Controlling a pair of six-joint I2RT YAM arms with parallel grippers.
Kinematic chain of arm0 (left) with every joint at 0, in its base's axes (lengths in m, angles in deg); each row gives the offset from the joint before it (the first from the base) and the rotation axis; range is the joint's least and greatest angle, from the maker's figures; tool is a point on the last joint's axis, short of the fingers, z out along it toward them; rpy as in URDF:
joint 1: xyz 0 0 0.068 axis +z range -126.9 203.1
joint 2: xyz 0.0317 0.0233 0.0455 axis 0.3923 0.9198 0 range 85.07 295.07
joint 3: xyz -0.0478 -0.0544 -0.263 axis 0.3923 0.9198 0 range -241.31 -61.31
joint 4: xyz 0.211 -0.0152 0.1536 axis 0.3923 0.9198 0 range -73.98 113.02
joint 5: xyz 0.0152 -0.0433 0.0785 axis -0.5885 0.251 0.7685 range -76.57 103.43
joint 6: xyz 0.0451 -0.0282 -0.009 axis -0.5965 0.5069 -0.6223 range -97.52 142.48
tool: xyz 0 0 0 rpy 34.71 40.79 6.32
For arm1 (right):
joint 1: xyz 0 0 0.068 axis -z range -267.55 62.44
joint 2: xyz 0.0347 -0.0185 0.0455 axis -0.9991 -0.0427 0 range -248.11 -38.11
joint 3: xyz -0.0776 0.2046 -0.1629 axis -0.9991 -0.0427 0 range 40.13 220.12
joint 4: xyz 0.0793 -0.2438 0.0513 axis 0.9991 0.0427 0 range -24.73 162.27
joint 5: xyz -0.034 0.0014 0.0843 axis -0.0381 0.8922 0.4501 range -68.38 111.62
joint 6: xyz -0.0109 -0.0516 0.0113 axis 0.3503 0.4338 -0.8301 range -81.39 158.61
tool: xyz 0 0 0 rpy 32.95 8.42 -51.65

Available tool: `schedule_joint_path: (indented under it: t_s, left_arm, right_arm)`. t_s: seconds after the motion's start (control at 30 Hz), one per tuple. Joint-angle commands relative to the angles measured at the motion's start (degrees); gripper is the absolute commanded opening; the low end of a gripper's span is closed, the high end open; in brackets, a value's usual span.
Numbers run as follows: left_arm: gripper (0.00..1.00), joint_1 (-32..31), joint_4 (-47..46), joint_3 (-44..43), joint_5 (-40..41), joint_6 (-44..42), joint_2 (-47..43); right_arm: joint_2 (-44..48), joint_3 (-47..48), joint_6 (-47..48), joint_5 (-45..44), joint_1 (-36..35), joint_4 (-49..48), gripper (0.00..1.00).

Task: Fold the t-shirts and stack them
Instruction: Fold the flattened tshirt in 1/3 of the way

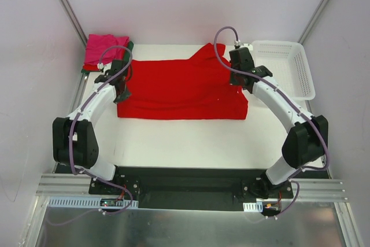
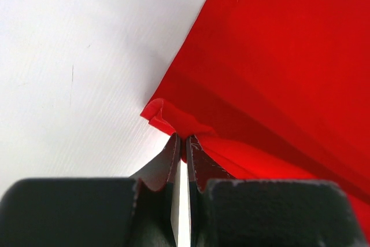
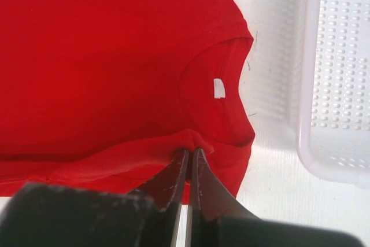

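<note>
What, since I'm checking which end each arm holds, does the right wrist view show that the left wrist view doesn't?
Only the right wrist view shows the neck opening with its white label, and the white basket beside the shirt. Only the left wrist view shows a rolled corner of cloth at the shirt's edge. Both show the white table and the red t-shirt pinched in a shut gripper: the right gripper near that opening, the left gripper at that corner.
</note>
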Motion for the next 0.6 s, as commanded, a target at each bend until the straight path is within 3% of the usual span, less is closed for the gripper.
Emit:
schedule_joint_path:
  t_s: [0.0,0.57]
  left_arm:
    - [0.00,0.6,-0.4,-4.4,2.2,-1.4,3.0]
    - [0.00,1.3,-0.7,-12.2,2.8,-2.4,12.8]
  right_arm:
    - [-2.4,4.8,1.3,1.6,1.5,-2.0,0.01]
    - [-12.0,13.8,1.9,5.2,3.9,-3.1,0.01]
